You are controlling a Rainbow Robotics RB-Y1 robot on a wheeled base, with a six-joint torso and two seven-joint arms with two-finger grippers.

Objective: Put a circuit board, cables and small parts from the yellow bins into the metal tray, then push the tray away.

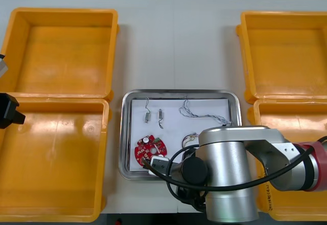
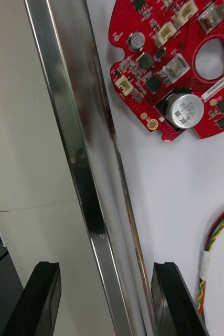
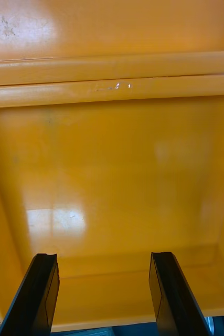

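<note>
Right end effector [image 2: 106,299]: black fingers apart, astride near rim of shiny rectangular metal tray [image 2: 75,131]; one finger over light worktop [image 2: 17,105], other over white lining. Tray's near right corner covered by silver right arm [image 1: 230,179]. Round red circuit board [image 2: 164,68] in tray, cut off at picture edge; printing on its silver cylinder illegible. Red and yellow twisted cable [image 2: 216,247] beside it, partly hidden. Twisted blue and white cable [image 1: 202,113] and two small metal parts [image 1: 147,115] farther in. Left end effector [image 3: 104,294]: open, over glossy yellow plastic bin [image 3: 112,173].

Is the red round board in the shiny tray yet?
In: the circuit board lies on the metal tray's white floor, inside its rim.
</note>
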